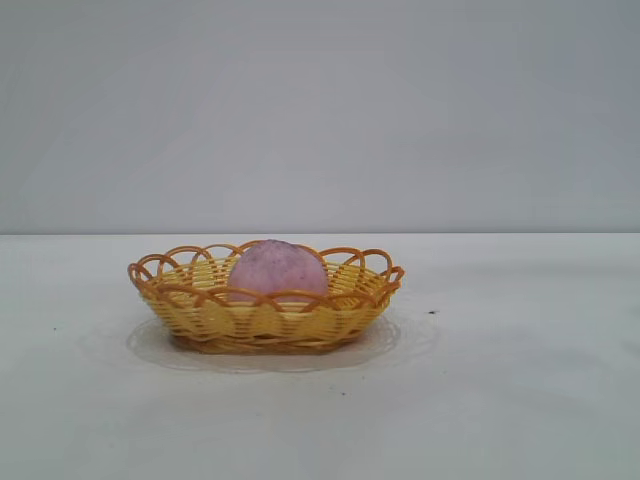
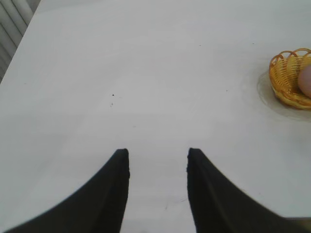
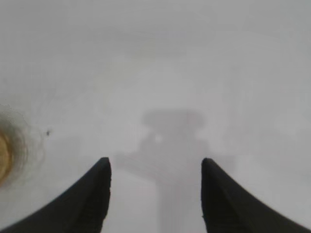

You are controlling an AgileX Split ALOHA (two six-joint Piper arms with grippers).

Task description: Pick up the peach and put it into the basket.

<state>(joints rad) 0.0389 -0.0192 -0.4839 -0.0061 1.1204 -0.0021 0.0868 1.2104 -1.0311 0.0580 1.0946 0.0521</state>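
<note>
Seen from the outside camera: a shallow oval wicker-style basket (image 1: 265,305), yellow-orange, with a woven wall and a scalloped rim of open loops, resting on a plain white table (image 1: 520,400) before a pale grey wall (image 1: 320,100). Nestled inside, a rounded matte pink-mauve peach (image 1: 277,270), its top rising above the rim loops, its lower part hidden behind the near wall of the weave. No arm or gripper anywhere in this view. Seen from the left wrist camera: the left gripper (image 2: 158,158), two dark curved fingers (image 2: 114,194) standing partly apart with bare white tabletop between them, holding nothing. Well away from those fingertips, off to one side and farther ahead, the same basket (image 2: 286,80) cut by the picture's edge, with a sliver of the peach (image 2: 306,80) showing inside it. Seen from the right wrist camera: the right gripper (image 3: 155,167), fingers spread moderately wide over the table, nothing gripped between them. On the white surface beyond the fingertips, a soft grey shadow (image 3: 170,141) of the gripper itself. Off to one side of the hand, apart from the fingers, only a blurred yellow edge of the basket (image 3: 4,158); peach not visible here.
</note>
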